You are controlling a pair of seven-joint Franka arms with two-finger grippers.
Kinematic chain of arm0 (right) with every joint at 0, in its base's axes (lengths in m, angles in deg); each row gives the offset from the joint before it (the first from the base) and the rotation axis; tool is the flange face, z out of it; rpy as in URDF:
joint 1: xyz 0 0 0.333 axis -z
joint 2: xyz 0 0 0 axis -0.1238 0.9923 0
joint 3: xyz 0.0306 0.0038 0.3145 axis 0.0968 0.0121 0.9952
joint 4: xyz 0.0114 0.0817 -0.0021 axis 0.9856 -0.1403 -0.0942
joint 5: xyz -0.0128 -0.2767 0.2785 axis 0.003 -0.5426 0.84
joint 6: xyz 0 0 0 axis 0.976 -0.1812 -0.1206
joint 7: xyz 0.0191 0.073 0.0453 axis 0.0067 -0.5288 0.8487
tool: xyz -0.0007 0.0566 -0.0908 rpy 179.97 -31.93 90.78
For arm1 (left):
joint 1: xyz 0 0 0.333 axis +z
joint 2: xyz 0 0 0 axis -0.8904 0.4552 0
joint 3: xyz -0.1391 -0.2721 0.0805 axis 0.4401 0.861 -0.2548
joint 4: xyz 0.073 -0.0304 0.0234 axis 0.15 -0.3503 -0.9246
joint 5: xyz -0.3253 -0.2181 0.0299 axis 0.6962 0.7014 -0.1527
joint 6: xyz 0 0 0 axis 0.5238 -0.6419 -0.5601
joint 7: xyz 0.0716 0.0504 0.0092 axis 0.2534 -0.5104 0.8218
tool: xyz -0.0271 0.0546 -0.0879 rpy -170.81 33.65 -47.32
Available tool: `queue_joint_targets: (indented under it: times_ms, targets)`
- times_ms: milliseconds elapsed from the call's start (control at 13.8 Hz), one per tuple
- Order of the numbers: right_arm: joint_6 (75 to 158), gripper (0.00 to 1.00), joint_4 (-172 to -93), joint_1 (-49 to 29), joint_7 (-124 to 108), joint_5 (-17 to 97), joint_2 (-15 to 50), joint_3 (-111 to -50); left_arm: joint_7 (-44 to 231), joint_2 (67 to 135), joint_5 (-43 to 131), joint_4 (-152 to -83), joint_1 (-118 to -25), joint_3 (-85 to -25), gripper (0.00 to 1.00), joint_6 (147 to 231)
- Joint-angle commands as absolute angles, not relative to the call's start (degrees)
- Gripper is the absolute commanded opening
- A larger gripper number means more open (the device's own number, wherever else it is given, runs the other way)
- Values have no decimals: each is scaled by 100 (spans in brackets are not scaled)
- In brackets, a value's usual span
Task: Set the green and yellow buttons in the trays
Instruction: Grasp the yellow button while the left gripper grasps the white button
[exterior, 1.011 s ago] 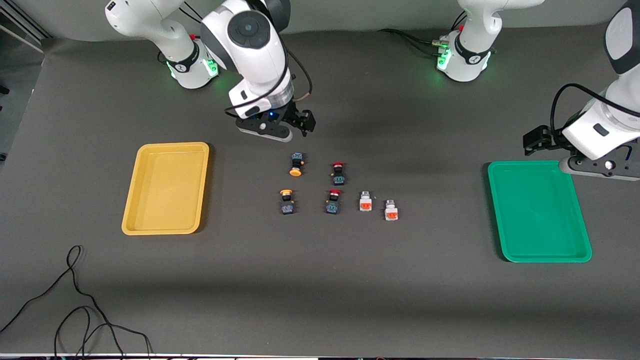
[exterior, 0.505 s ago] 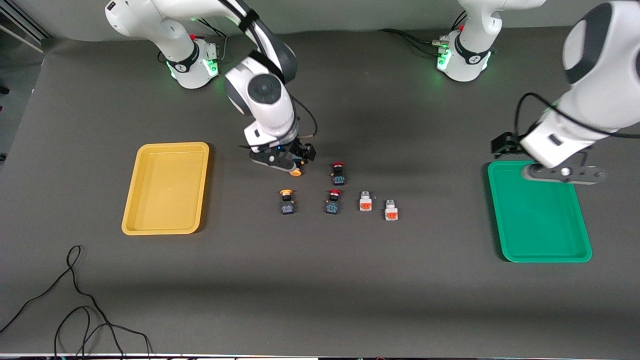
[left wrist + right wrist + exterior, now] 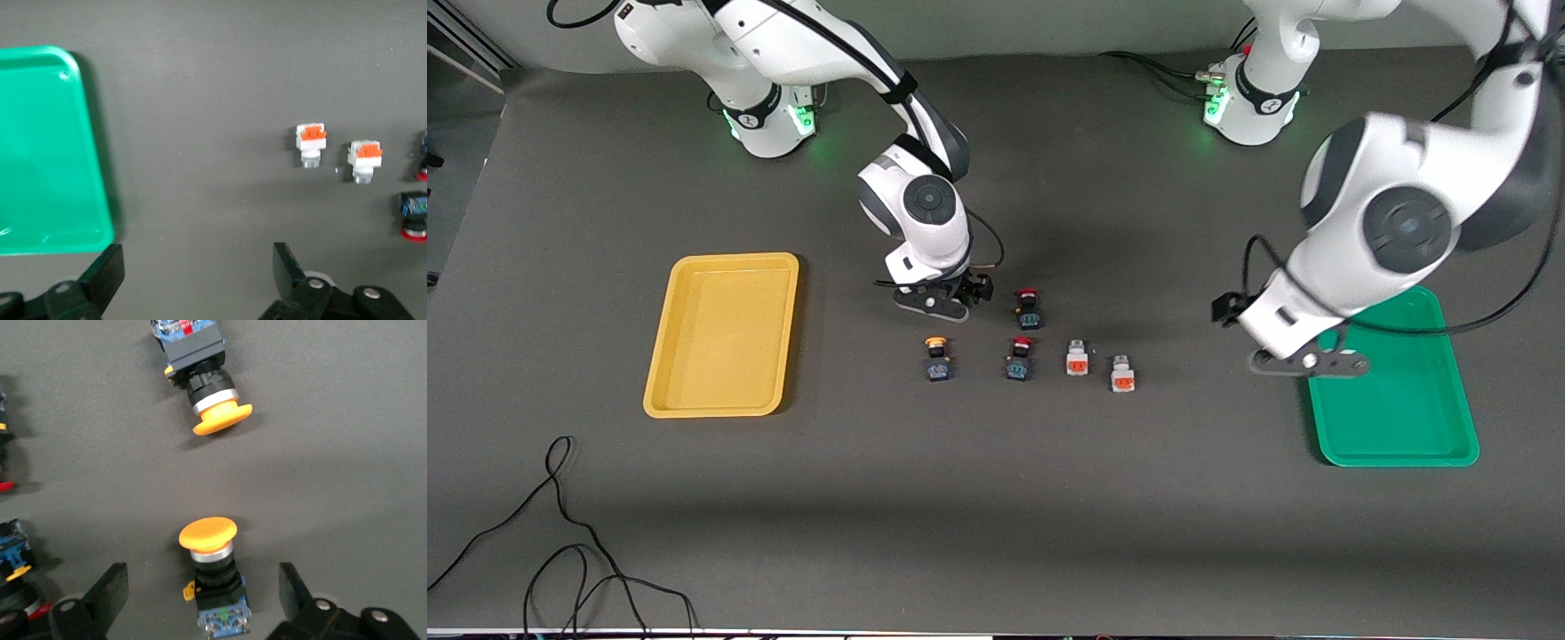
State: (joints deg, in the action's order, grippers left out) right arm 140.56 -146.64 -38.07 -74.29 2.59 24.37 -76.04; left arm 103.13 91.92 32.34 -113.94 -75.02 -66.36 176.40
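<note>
My right gripper (image 3: 943, 304) is open and low over the yellow-capped button (image 3: 215, 581) farther from the front camera. That button's dark body lies between the two fingers without touching them, and the hand hides it in the front view. The second yellow-capped button (image 3: 936, 358) (image 3: 200, 387) lies nearer the camera. Two white buttons with orange faces (image 3: 1077, 358) (image 3: 1122, 374) also show in the left wrist view (image 3: 311, 143) (image 3: 364, 160). My left gripper (image 3: 1303, 363) (image 3: 197, 273) is open and empty over the table beside the green tray (image 3: 1396, 418) (image 3: 47, 147). The yellow tray (image 3: 723, 333) is empty.
Two red-capped dark switches (image 3: 1029, 308) (image 3: 1020, 358) lie between the yellow-capped and the white buttons. A black cable (image 3: 560, 533) loops on the table near the front camera, at the right arm's end.
My right gripper has come down around the farther yellow-capped button. My left arm has swung from the green tray's farther edge toward the white buttons and lowered.
</note>
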Motion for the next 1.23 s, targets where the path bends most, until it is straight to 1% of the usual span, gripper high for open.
queue_joint_targets:
  times_ms: [0, 72, 144, 289, 361, 433, 505, 722, 794, 1011, 1155]
  targets:
    - [14264, 100, -14608, -3902, -7502, 118, 2648, -7626, 10642, 9684, 3260, -11264, -7786, -6707, 99, 17898]
    - [14264, 92, -14608, -3912, -7502, 118, 2666, -7626, 10782, 9878, 3260, -11264, -7874, -6707, 99, 18056]
    - [14273, 72, -14608, -3912, -7502, 118, 2666, -7635, 10871, 10062, 3260, -11264, -7935, -6707, 99, 18179]
    - [14273, 39, -14599, -3903, -7458, 118, 2666, -7635, 10898, 10440, 3251, -11264, -8059, -6707, 99, 18574]
    - [14273, 26, -14599, -3903, -7458, 118, 2666, -7635, 10898, 10607, 3251, -11264, -8085, -6707, 99, 18776]
    - [14273, 18, -14599, -3903, -7458, 109, 2666, -7626, 10898, 10766, 3259, -11264, -8112, -6707, 99, 18969]
    - [14264, 16, -14599, -3903, -7432, 118, 2631, -7635, 10907, 10898, 3260, -11264, -8173, -6707, 99, 19163]
    - [14176, 15, -14599, -3859, -7344, 109, 2464, -7644, 11642, 11320, 3321, -11264, -8419, -6707, 99, 19839]
    - [14002, 14, -14573, -3833, -7239, 118, 2342, -7652, 11706, 11399, 3312, -11264, -8454, -6707, 99, 19989]
    - [12949, 14, -14293, -3692, -6748, 161, 1815, -7757, 11672, 11549, 3286, -11246, -8455, -6707, 99, 20070]
    - [12115, 14, -13994, -3535, -6099, 232, 1481, -7968, 11680, 11611, 3303, -11255, -8463, -6707, 99, 20070]
